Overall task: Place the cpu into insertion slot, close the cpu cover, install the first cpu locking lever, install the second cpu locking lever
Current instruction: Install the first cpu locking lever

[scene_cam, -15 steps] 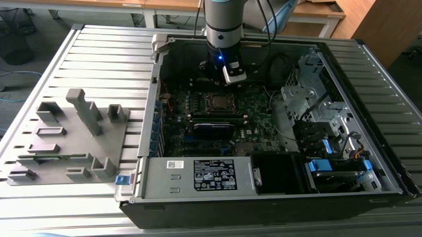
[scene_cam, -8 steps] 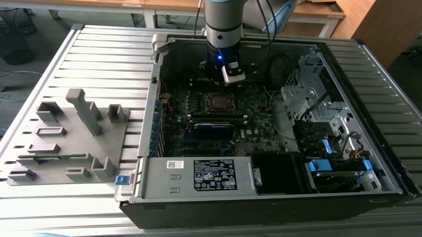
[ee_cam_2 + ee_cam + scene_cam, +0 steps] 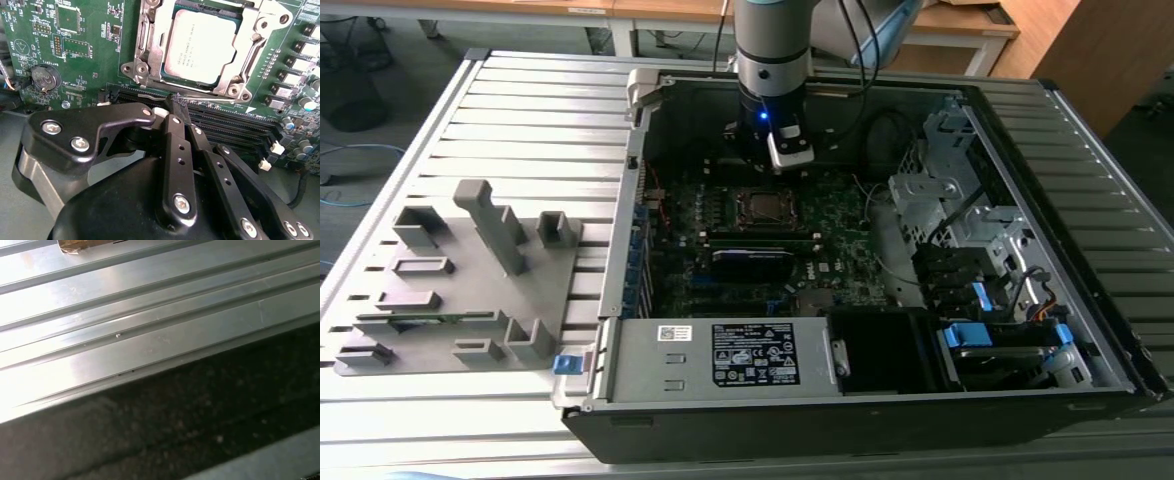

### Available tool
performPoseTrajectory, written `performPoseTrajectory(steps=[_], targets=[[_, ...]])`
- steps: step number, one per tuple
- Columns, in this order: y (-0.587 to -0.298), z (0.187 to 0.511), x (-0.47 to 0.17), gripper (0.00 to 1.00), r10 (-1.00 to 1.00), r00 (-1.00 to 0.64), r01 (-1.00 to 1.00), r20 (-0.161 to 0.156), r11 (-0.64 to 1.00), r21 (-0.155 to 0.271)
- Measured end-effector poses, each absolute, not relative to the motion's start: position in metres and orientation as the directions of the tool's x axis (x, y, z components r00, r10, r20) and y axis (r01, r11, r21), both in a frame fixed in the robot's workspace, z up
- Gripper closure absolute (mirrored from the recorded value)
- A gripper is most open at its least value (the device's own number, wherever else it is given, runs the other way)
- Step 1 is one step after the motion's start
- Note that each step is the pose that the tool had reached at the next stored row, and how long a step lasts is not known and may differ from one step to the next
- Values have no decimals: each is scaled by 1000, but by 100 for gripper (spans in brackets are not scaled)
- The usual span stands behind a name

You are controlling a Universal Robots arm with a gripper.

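Tool narrow, fingertips drawn together with no gap seen in the second wrist view. Hovers just off the edge of the insertion slot that faces the long black memory slots, tips at the end of a thin metal rod lying along that edge; cannot tell whether touching. Seated flat in the slot, the cpu, framed on its visible sides by the cpu cover lying down around it. Green motherboard all round, coin cell well apart. In the exterior view, stands upright over the socket inside the open computer case: free room above the board, black cables near the arm, power-supply box and drive cage well apart. Slatted table under the case, grey fixture tray on the exterior view's left.
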State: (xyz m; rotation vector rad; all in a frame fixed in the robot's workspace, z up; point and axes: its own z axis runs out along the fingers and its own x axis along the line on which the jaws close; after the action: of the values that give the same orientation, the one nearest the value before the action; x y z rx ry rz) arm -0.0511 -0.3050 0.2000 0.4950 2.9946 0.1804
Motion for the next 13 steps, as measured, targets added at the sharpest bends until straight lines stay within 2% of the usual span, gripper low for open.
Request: performPoseTrajectory(steps=[13], targets=[[-305, 200, -52, 89, 326, -942, 314, -82, 940, 134]])
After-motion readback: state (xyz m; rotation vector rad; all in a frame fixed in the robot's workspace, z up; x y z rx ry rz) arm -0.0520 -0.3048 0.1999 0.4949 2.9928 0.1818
